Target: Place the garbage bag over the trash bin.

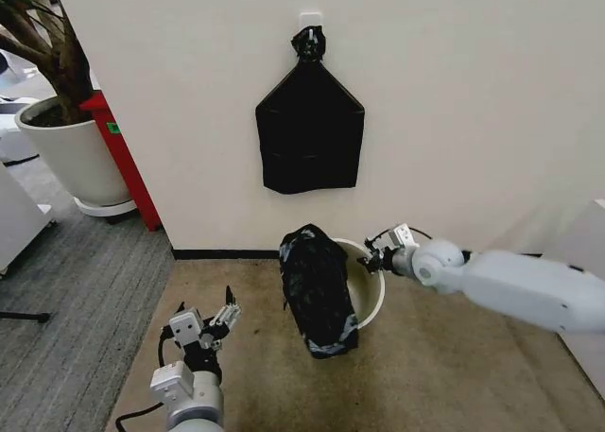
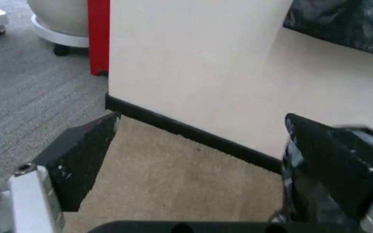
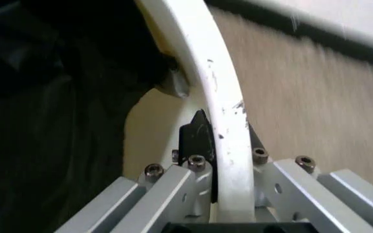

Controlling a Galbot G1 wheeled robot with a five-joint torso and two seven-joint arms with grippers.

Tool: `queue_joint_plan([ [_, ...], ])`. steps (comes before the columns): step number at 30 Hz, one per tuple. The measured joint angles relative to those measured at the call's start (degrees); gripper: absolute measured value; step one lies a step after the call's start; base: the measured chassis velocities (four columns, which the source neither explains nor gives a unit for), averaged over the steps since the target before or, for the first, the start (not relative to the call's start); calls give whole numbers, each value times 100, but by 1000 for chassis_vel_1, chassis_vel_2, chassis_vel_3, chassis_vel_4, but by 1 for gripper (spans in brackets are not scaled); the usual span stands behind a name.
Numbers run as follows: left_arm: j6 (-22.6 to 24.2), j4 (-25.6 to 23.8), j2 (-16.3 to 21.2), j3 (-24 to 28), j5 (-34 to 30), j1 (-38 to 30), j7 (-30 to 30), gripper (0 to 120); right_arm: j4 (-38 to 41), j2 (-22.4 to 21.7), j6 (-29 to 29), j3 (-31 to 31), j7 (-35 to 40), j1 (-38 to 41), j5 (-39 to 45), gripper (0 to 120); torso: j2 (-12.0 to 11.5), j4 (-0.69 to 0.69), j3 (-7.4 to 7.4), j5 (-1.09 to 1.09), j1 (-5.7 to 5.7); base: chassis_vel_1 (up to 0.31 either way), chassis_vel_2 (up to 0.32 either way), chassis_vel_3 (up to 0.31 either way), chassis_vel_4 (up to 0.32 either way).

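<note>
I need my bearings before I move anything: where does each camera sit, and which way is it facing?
Head: high, facing forward and down at the trash bin, the garbage bag, the wall; both arms show.
Left wrist: low, facing the baseboard; open left claw frames it.
Right wrist: on the bin rim; right claw clamps it.
Shared: head and right wrist both show bin and bag.

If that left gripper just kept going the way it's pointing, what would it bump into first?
Probably the wall near its black baseboard. The open left gripper faces it across bare carpet, with nothing between; depth is uncertain.
</note>
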Motion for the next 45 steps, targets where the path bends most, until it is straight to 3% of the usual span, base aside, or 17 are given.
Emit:
queue_joint_plan([
  [3,-22,77,10,11,-1,-1,-5,100,564,62,-722,1172,1715,-790,934,0,0,2,1,1,0,0,0,0,0],
  [5,-23,81,14,14,-1,-1,-6,100,626,79,-795,1366,1916,-926,1051,0,0,2,0,-3,0,0,0,0,0],
  [9,-23,125,9,51,-1,-41,-4,100,867,241,-1089,2596,2863,-1902,1589,0,0,1,0,3,0,0,0,0,0],
  [15,-6,277,19,109,-3,-117,5,100,926,431,-1091,3428,3385,-2767,1648,0,0,0,0,2,0,0,0,0,0],
  [23,34,321,19,171,50,-101,44,100,825,656,-943,3596,3435,-2972,1487,0,0,-1,0,0,0,0,0,0,0],
  [27,3,276,2,156,131,39,47,100,689,913,-897,3698,3302,-3008,1322,0,0,5,1,5,0,0,0,0,0],
  [36,-22,206,10,112,201,149,50,100,520,1146,-848,3825,3041,-3292,715,0,0,0,0,-2,0,0,0,0,0],
  [42,-21,226,-36,163,260,150,85,100,475,1374,-981,3961,3264,-3429,508,0,0,2,0,4,0,0,0,0,0],
  [45,-14,268,66,149,235,88,90,100,503,1375,-1056,4004,3420,-3446,440,12,0,3,2,6,0,0,0,0,0],
])
